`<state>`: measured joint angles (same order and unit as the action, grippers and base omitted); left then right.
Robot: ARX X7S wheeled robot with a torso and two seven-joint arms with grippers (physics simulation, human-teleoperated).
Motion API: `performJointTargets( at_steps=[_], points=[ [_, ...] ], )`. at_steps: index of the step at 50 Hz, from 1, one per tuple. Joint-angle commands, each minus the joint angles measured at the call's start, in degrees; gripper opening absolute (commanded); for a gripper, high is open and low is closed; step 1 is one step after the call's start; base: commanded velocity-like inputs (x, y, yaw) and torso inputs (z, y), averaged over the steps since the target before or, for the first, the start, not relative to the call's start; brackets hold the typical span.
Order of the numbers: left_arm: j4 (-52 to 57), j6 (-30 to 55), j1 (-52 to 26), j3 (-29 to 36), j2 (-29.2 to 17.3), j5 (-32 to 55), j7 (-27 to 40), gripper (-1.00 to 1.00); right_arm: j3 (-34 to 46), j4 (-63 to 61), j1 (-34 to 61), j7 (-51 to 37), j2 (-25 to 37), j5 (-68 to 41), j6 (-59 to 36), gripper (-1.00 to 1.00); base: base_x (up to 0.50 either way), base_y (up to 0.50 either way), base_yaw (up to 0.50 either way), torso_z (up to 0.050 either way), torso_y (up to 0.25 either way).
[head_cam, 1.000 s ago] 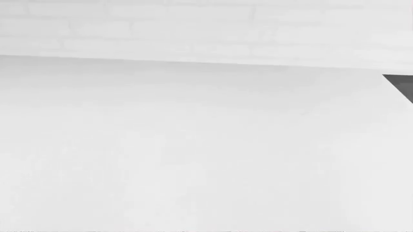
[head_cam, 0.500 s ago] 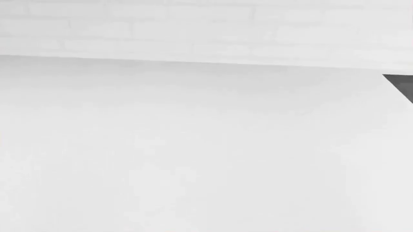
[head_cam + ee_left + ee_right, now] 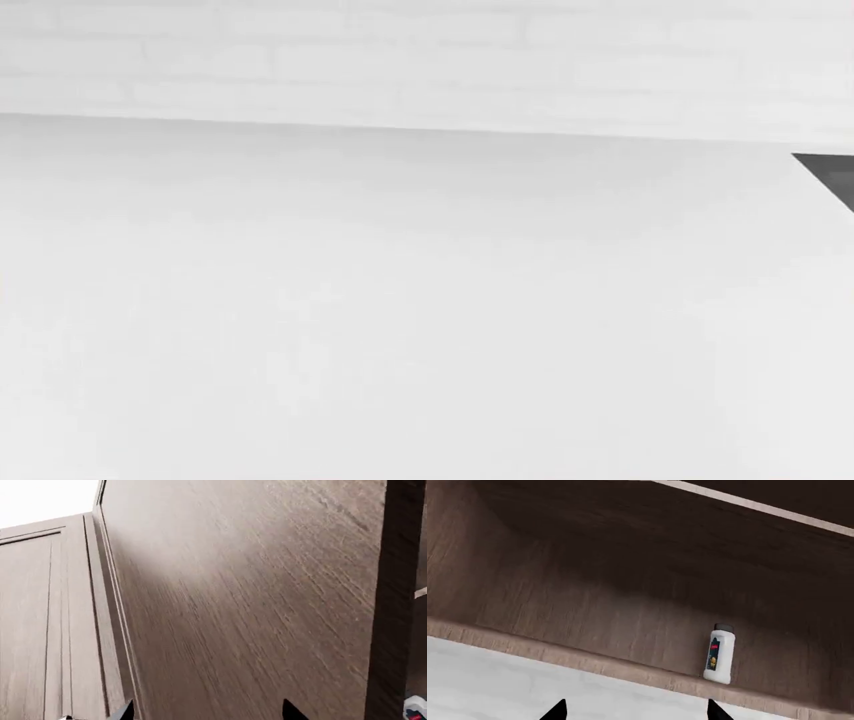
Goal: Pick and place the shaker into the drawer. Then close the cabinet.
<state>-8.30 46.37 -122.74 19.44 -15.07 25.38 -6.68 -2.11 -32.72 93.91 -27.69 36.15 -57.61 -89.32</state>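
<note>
In the right wrist view the shaker (image 3: 720, 654), a white bottle with a dark cap and a dark label, stands upright inside the brown wood-grain drawer (image 3: 594, 661), close to its near wall. My right gripper (image 3: 635, 711) is open outside that wall, apart from the shaker, with nothing between its fingertips. My left gripper (image 3: 208, 712) is also open and empty, close in front of a flat wood-grain panel (image 3: 253, 605). Neither gripper nor the drawer shows in the head view.
Panelled cabinet doors (image 3: 40, 630) stand beside the flat panel. A small white and red object (image 3: 415, 710) peeks past the panel's dark edge. The head view shows a white countertop (image 3: 400, 300), a white brick wall (image 3: 400, 50) and a dark corner (image 3: 834, 178).
</note>
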Motion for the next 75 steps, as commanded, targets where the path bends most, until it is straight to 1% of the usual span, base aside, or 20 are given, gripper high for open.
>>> performJointTargets(
  at_steps=[1,9,17,19,27,30,33,34,38,42,46,49,55,62,63,64,65,66,70,75],
  points=[
    [-25.9,-21.5,-12.2,9.1,15.0,-3.0,-13.2,1.00,-11.8,-1.1,-10.0,-24.0,10.1,-31.5,0.6,1.00,0.00,0.00,0.00,0.000,0.010],
    [-35.9,-32.1,-12.3,21.7,15.1,3.4,-12.9,1.00,-20.7,-4.2,-23.5,-34.4,17.4,-47.8,5.6,1.00,0.00,0.00,0.00,0.000,0.000],
    [-43.1,-36.6,-12.3,34.3,15.1,12.2,-10.6,1.00,-28.7,-6.5,-33.1,-39.8,22.9,-58.1,8.8,1.00,0.00,0.00,0.00,0.000,0.000],
    [-44.9,-37.4,-12.3,37.8,15.1,16.5,-10.1,1.00,-31.6,-7.2,-35.8,-41.0,23.7,-60.6,9.2,1.00,0.00,0.00,0.00,0.000,0.000],
    [-52.8,-42.7,-12.3,61.7,15.1,38.8,-6.3,1.00,-39.3,-8.3,-42.6,-44.7,27.3,-69.0,10.4,1.00,0.00,0.00,0.00,0.000,0.000],
    [-55.1,-45.2,-12.1,66.0,15.1,48.5,-4.6,1.00,-38.0,-8.8,-41.9,-43.7,26.7,-68.4,10.9,1.00,0.00,0.00,0.00,0.000,0.000],
    [-57.7,-47.4,-11.7,65.5,15.1,55.8,-4.3,1.00,-33.4,-9.1,-39.2,-41.2,25.0,-65.4,11.1,1.00,0.00,0.00,0.00,0.000,0.000],
    [-49.1,-46.8,-11.0,65.1,9.0,56.2,2.1,1.00,-31.3,-9.1,-37.9,-40.4,24.3,-64.1,11.1,1.00,0.00,0.00,0.00,0.000,0.000],
    [-14.7,-42.3,-8.9,64.8,-25.3,59.4,34.3,1.00,-20.3,-8.4,-31.1,-36.4,19.8,-57.8,10.0,1.00,0.00,0.00,0.00,0.000,0.000],
    [19.7,-34.7,-11.3,62.8,-52.5,66.7,49.7,1.00,-10.8,-6.6,-24.7,-32.5,11.8,-50.1,7.6,1.00,0.00,0.00,0.00,0.000,0.000],
    [52.2,-26.3,-11.7,54.8,-74.7,73.9,53.2,1.00,-5.0,-5.6,-22.1,-28.1,4.6,-43.6,5.6,1.00,0.00,0.00,0.00,0.000,0.000],
    [50.5,-16.5,-11.6,43.0,-74.9,78.8,61.7,1.00,-1.0,-4.6,-20.2,-24.6,0.2,-38.9,4.6,1.00,0.00,0.00,0.00,0.000,0.000],
    [46.8,-4.1,-10.3,28.6,-74.9,83.0,67.7,1.00,6.9,-2.7,-16.7,-18.4,-6.1,-32.5,3.4,1.00,0.00,0.00,0.00,0.000,0.000],
    [44.6,-0.5,-8.0,24.4,-74.9,82.0,69.8,1.00,15.9,-0.4,-7.9,-15.4,-12.1,-32.6,1.9,1.00,0.00,0.00,0.00,0.000,0.000],
    [43.5,8.1,0.6,15.8,-66.3,87.0,72.2,1.00,17.2,-0.1,-6.2,-15.2,-12.8,-33.1,1.6,1.00,0.00,0.00,0.00,0.000,0.000],
    [50.8,4.0,9.2,7.2,-57.7,78.5,63.6,1.00,18.4,0.2,-4.1,-15.1,-13.6,-33.9,1.4,1.00,0.00,0.00,0.00,0.000,0.000],
    [50.8,3.4,17.8,-1.4,-51.3,69.9,55.0,1.00,19.2,0.6,-1.9,-15.1,-14.5,-35.0,1.4,1.00,0.00,0.00,0.00,0.000,0.000],
    [51.6,7.0,26.4,-10.0,-52.9,67.7,49.9,1.00,20.0,1.4,0.4,-16.2,-15.1,-36.9,1.7,1.00,0.00,0.00,0.00,0.000,0.000],
    [52.9,6.0,60.8,-44.4,-52.1,67.8,49.5,1.00,20.8,2.9,11.5,-12.7,-18.3,-36.1,2.4,1.00,0.00,0.00,0.00,0.000,0.000],
    [52.8,4.4,103.7,-87.3,-51.8,66.2,49.2,1.00,21.3,4.5,22.4,0.7,-19.2,-21.9,7.9,1.00,0.00,0.00,0.00,0.000,0.000]
  ],
)
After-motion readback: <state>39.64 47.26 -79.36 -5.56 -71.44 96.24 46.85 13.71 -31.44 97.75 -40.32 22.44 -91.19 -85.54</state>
